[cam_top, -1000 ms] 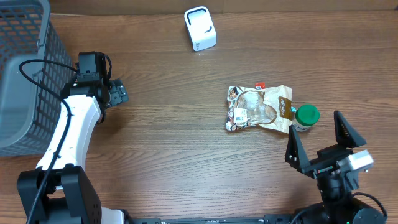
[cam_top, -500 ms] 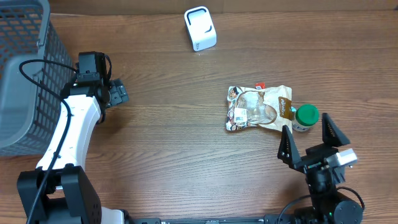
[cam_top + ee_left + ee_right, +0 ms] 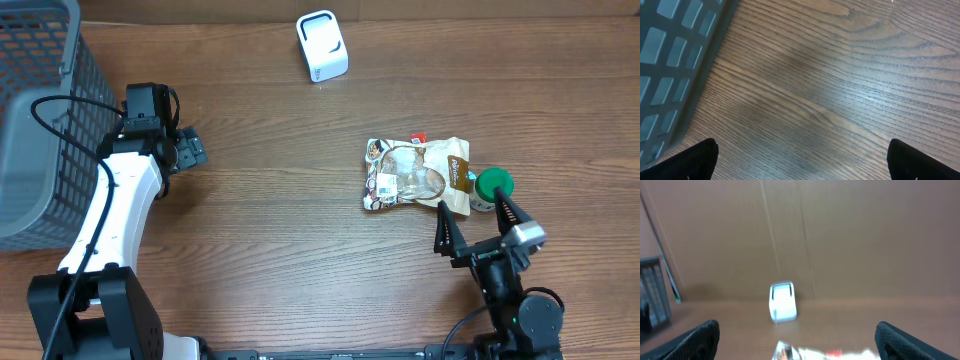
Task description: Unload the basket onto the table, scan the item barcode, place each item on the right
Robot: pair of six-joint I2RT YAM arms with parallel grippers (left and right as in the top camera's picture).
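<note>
The item, a crinkly clear snack bag (image 3: 415,175) with a white barcode label, lies flat on the wooden table right of centre; its top edge shows in the right wrist view (image 3: 805,354). The white barcode scanner (image 3: 322,45) stands at the table's far edge and is blurred in the right wrist view (image 3: 783,301). My right gripper (image 3: 470,222) hovers open just in front of the bag, with nothing between its fingers (image 3: 800,342). My left gripper (image 3: 190,150) stays open over bare wood (image 3: 802,165) beside the basket, far from the bag.
A green-lidded jar (image 3: 492,187) stands against the bag's right end, close to my right fingers. A large grey mesh basket (image 3: 40,120) fills the table's left side, and its wall shows in the left wrist view (image 3: 675,65).
My right arm has moved down and slightly left, near the bag and jar. The left arm has not moved.
</note>
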